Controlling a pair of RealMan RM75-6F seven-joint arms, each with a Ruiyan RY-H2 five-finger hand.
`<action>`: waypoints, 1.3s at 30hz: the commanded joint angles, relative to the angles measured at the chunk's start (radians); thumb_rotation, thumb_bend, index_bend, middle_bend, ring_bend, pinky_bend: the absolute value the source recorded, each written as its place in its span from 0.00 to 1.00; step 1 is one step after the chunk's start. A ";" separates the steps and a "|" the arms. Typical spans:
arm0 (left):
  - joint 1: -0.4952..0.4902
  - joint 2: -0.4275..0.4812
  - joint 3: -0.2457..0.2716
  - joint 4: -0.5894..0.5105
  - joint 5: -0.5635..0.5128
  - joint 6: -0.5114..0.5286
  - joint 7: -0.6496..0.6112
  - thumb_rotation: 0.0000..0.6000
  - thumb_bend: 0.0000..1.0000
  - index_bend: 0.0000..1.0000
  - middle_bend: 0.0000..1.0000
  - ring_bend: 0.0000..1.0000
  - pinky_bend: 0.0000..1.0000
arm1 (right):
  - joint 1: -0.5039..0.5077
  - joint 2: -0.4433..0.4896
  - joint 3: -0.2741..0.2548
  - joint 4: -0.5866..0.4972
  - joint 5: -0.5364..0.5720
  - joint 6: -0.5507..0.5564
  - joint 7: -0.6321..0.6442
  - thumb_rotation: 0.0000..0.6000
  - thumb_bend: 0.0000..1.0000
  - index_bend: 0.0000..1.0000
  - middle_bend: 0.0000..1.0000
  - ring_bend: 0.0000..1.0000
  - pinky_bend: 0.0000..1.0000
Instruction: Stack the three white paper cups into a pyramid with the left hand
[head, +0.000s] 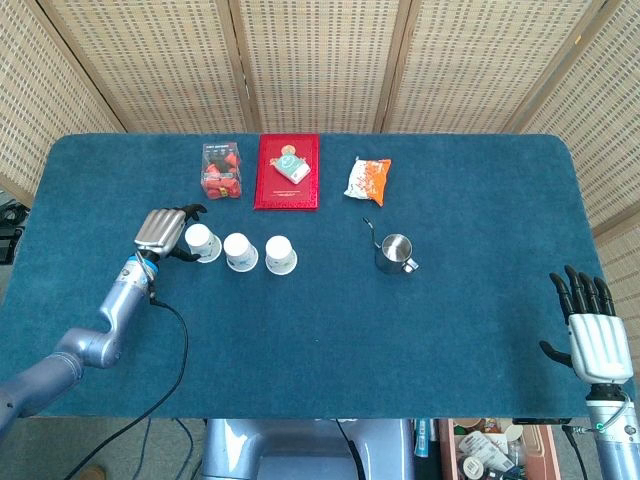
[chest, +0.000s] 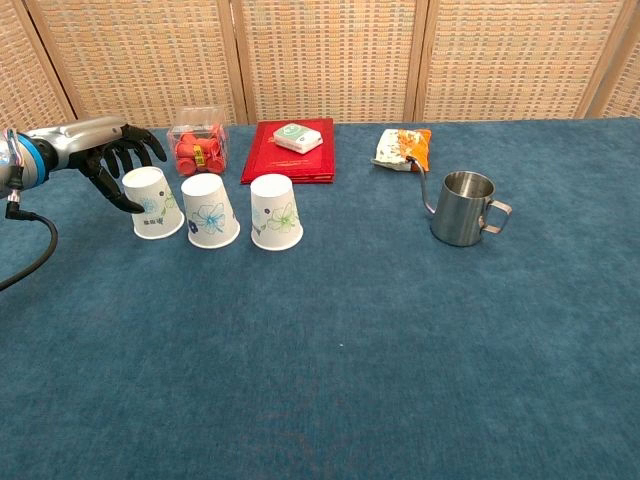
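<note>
Wicker screens (head: 320, 60) are backing a blue tabletop (head: 320, 330). Head view: three white paper cups (head: 240, 250) are standing inverted in a row; left robot hand (head: 165, 232) is curling, empty, beside the leftmost; right robot hand (head: 595, 335) is resting spread, empty. Chest view: left robot hand (chest: 105, 160) is hovering just beside the leftmost cup (chest: 151, 203); contact cannot be told.

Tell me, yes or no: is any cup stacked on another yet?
No. In the chest view all three cups stand upside down in a row on the table, none on top of another.
</note>
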 joint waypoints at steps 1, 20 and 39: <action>-0.009 -0.019 -0.001 0.030 0.003 -0.002 0.009 1.00 0.12 0.38 0.43 0.43 0.39 | 0.001 -0.002 0.000 0.002 0.000 0.001 -0.004 1.00 0.00 0.04 0.00 0.00 0.00; 0.012 0.091 -0.078 -0.093 0.009 0.122 -0.072 1.00 0.12 0.50 0.51 0.49 0.42 | 0.001 -0.005 -0.005 -0.004 0.001 -0.002 -0.009 1.00 0.00 0.04 0.00 0.00 0.00; -0.051 0.240 -0.116 -0.525 -0.047 0.085 0.072 1.00 0.12 0.50 0.50 0.49 0.42 | 0.003 0.008 0.002 -0.012 0.011 -0.006 0.004 1.00 0.00 0.04 0.00 0.00 0.00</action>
